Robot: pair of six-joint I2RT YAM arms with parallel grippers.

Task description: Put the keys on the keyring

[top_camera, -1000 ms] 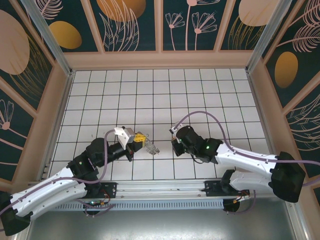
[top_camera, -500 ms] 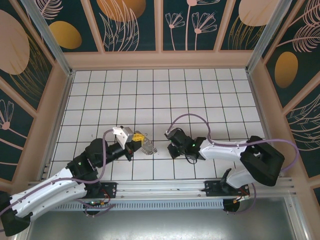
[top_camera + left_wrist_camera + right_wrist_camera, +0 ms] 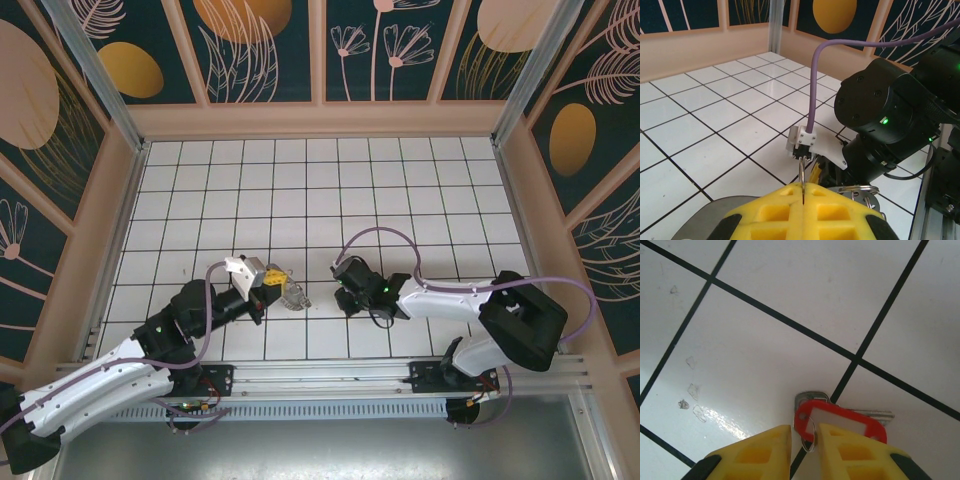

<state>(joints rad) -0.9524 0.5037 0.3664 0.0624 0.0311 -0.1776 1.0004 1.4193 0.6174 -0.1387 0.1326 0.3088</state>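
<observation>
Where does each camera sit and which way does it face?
Top external: above the table, behind both arms, looking down; both show.
Left wrist: well above the tiles, facing the right arm; shut left fingers pinch the keyring.
Right wrist: pointing down at the red-tagged key; right fingers slightly apart.
Shared: the right arm, in top external and left wrist.

Both arms: white moulded links, black cylindrical joint housings. Left arm (image 3: 90,385), right arm (image 3: 445,300). Purple cable (image 3: 813,90) runs to each wrist, ending at a white screwed bracket (image 3: 827,150). Green lights (image 3: 884,120) on black housings. Left end effector (image 3: 803,192), right end effector (image 3: 805,432): yellow fingers, square recesses.
</observation>
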